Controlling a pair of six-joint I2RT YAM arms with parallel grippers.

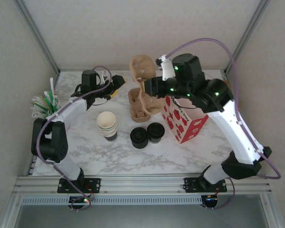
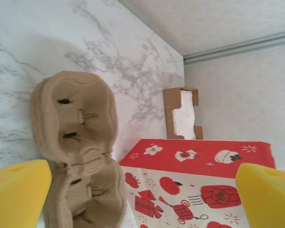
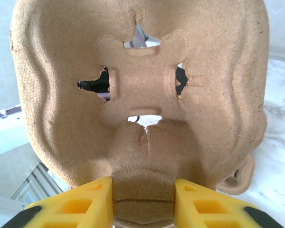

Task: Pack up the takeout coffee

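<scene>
A stack of black lids stands on the marble table (image 1: 90, 147) in front of the red-and-white paper bag (image 1: 183, 118). My right gripper (image 1: 145, 87) is shut on a brown pulp cup carrier (image 1: 141, 66) and holds it upright above the table. In the right wrist view the yellow fingertips (image 3: 85, 204) pinch the carrier's (image 3: 142, 85) narrow middle neck. My left gripper (image 1: 118, 81) stands open just left of that carrier, nothing between its fingers (image 2: 16, 192). A carrier (image 2: 76, 142) and the bag (image 2: 199, 190) lie beyond it.
More carriers are stacked (image 1: 141, 108) behind the lids. Another stack of bare black lids (image 1: 139, 137) sits beside the first, with cream-rimmed cups (image 1: 107, 124) further left. Green-and-white straws (image 1: 45, 103) stand at the left edge. A brown napkin holder (image 2: 182, 114) stands by the right wall.
</scene>
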